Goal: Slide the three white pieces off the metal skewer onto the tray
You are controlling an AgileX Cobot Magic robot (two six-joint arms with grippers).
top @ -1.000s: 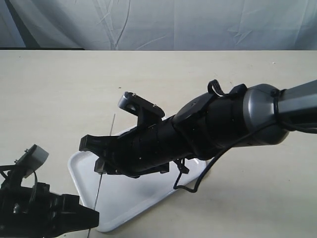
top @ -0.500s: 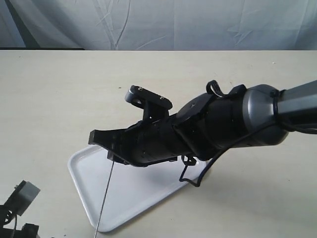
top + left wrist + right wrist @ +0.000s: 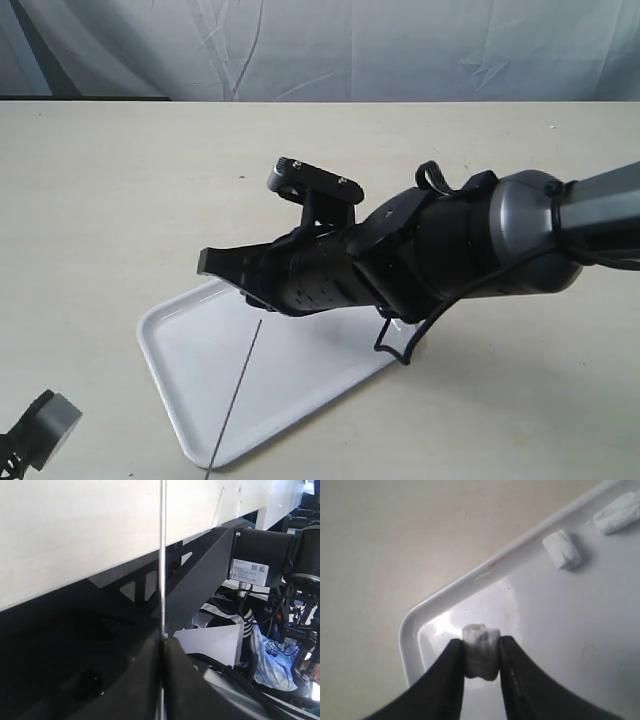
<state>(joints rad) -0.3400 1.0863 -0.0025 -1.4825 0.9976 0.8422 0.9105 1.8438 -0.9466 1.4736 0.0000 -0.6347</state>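
My right gripper [image 3: 481,655] is shut on one white piece [image 3: 481,649], held just above a rounded corner of the white tray [image 3: 470,582]. Two more white pieces [image 3: 561,549] [image 3: 617,519] lie on the tray beside its rim. In the exterior view the right gripper [image 3: 210,262] reaches over the tray [image 3: 300,385] at its far-left corner. The thin metal skewer [image 3: 237,395] runs bare from under that arm past the tray's near edge. My left gripper [image 3: 161,647] is shut on the skewer [image 3: 162,555]; it is below the exterior frame.
The right arm's bulky black body [image 3: 450,250] hangs over the tray's far side and hides it. A grey part of the left arm [image 3: 45,428] shows at the bottom-left corner. The beige table [image 3: 120,180] stretches around the tray.
The left arm has drawn back toward the bottom-left, out of the exterior frame, pulling the skewer with it. The skewer's far end no longer sticks out beyond the right gripper, which shifted slightly right.
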